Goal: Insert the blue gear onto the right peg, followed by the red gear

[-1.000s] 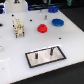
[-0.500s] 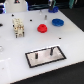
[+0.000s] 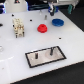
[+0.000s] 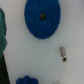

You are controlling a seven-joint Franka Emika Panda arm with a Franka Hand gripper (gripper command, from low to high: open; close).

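The blue gear (image 3: 57,22) lies flat on the white table at the back, towards the exterior view's right. It fills much of the wrist view (image 4: 42,19), seen from straight above. The red gear (image 3: 43,28) lies to its left, apart from it. The black-bordered white plate (image 3: 44,58) sits nearer the front with two dark pegs; the right peg (image 3: 50,50) is bare. My gripper (image 3: 51,10) hangs above the table just behind the blue gear, empty. Its fingers are too blurred to tell whether they are open or shut.
A pale rack-like block (image 3: 18,27) stands at the left. A small grey piece (image 3: 45,17) sits behind the red gear. In the wrist view a small grey cylinder (image 4: 63,53) lies beside the blue gear, and a blue shape (image 4: 26,80) shows at the edge.
The gripper has dropped a little over the blue gear. The gears and the plate have not moved.
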